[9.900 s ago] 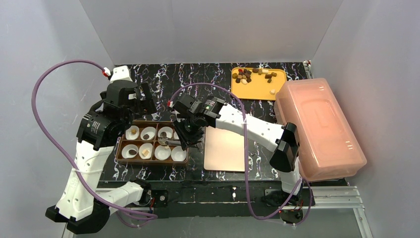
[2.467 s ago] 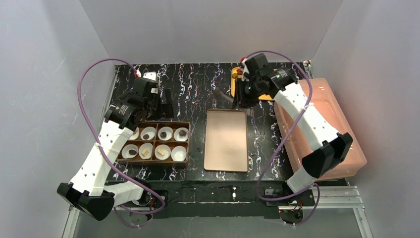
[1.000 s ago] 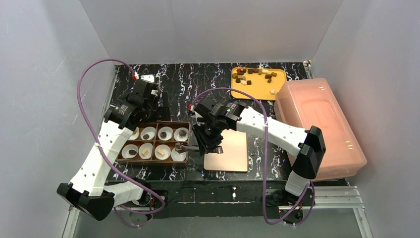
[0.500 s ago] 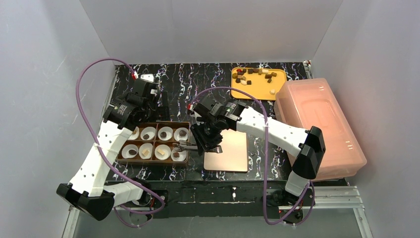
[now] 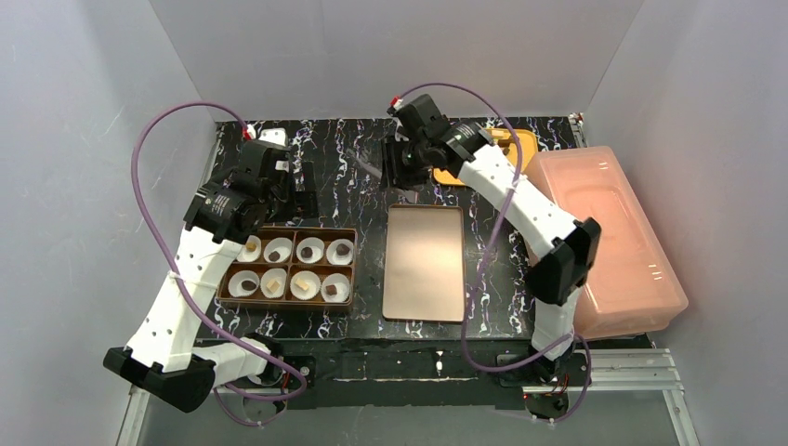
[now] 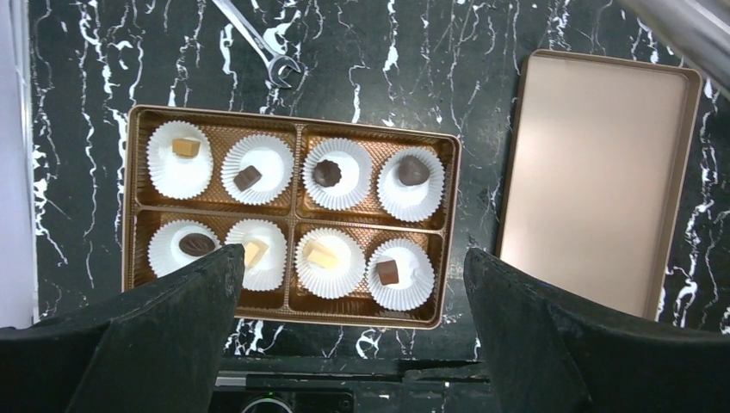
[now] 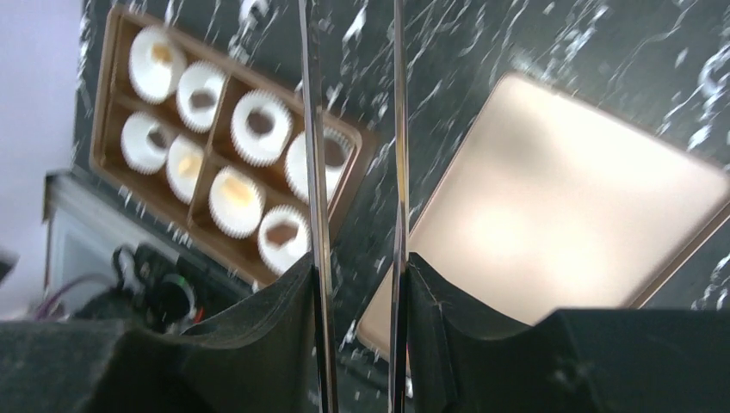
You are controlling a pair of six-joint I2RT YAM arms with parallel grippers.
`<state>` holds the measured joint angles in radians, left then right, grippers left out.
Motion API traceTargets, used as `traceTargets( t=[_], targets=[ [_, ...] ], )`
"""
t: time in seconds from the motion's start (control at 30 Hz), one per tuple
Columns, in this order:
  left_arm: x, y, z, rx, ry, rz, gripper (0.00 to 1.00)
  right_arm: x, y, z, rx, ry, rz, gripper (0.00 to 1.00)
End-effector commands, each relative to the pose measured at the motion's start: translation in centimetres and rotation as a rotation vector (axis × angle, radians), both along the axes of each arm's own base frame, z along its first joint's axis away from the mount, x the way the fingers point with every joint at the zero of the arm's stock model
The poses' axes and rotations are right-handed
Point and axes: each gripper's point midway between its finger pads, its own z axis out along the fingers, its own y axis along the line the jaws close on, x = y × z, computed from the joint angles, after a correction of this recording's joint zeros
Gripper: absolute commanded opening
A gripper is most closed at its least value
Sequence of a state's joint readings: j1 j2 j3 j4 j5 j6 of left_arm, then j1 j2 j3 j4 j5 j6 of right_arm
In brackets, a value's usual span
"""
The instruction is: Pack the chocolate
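A brown box [image 5: 224,276] [image 6: 133,202] holds eight white paper cups, each with one chocolate chunk, such as a dark one [image 6: 387,272] and a cream one [image 6: 321,255]. The box also shows in the right wrist view [image 7: 110,103]. My left gripper [image 5: 302,190] [image 6: 353,344] is open and empty, high above the box. My right gripper [image 5: 398,165] [image 7: 357,284] is shut on metal tongs [image 5: 369,170] [image 7: 314,172] at the far middle of the table. Nothing is between the blades. The yellow tray [image 5: 522,146] of loose chocolate is mostly hidden behind the right arm.
The flat copper-brown lid [image 5: 425,263] [image 6: 594,172] [image 7: 551,215] lies right of the box. A pink translucent bin [image 5: 599,242] fills the right side. A silver wrench-like tool [image 6: 262,47] lies beyond the box. Grey walls close in the table.
My right gripper left a dark chunk in the near right cup, then swung the tongs up and back to the far side near the yellow tray. The left arm barely moved.
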<state>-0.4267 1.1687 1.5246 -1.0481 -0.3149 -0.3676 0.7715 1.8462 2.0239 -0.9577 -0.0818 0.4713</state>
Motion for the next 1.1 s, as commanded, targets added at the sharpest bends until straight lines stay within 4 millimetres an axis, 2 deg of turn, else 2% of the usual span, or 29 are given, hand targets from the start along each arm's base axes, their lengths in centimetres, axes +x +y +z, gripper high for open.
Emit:
traceTargets(
  t=[0.0, 0.17, 0.27, 0.4, 0.7, 0.93, 1.07],
  targets=[
    [-0.3, -0.9, 1.3, -0.054, -0.019, -0.039, 0.99, 6.2, 0.7, -1.2, -0.033, -0.099, -0.117, 0.47],
    [-0.5, -1.3, 1.5, -0.081, -0.020, -0.051, 0.99, 11.9, 1.1, -4.5, -0.065, -0.146, -0.184, 0.48],
    [-0.6, -1.5, 1.4, -0.090, -0.017, -0.053, 0.99, 14.2, 2.2, -6.0, -0.038, -0.171, -0.198, 0.48],
    [-0.7, -1.5, 1.1, -0.096, -0.008, -0.051, 1.00, 16.3, 4.2, -8.2, 0.002, -0.182, -0.207, 0.49],
    [-1.2, -1.3, 0.3, -0.088, 0.012, -0.044, 0.99, 18.8, 8.3, -11.6, 0.112, -0.165, -0.224, 0.51],
    [-1.8, -1.2, -0.1, -0.092, 0.033, -0.043, 0.99, 19.8, 9.7, -15.1, 0.151, -0.137, -0.244, 0.58],
    [-2.2, -1.2, -0.3, -0.103, 0.039, -0.042, 1.00, 20.0, 9.6, -16.8, 0.118, -0.129, -0.256, 0.62]
  ],
)
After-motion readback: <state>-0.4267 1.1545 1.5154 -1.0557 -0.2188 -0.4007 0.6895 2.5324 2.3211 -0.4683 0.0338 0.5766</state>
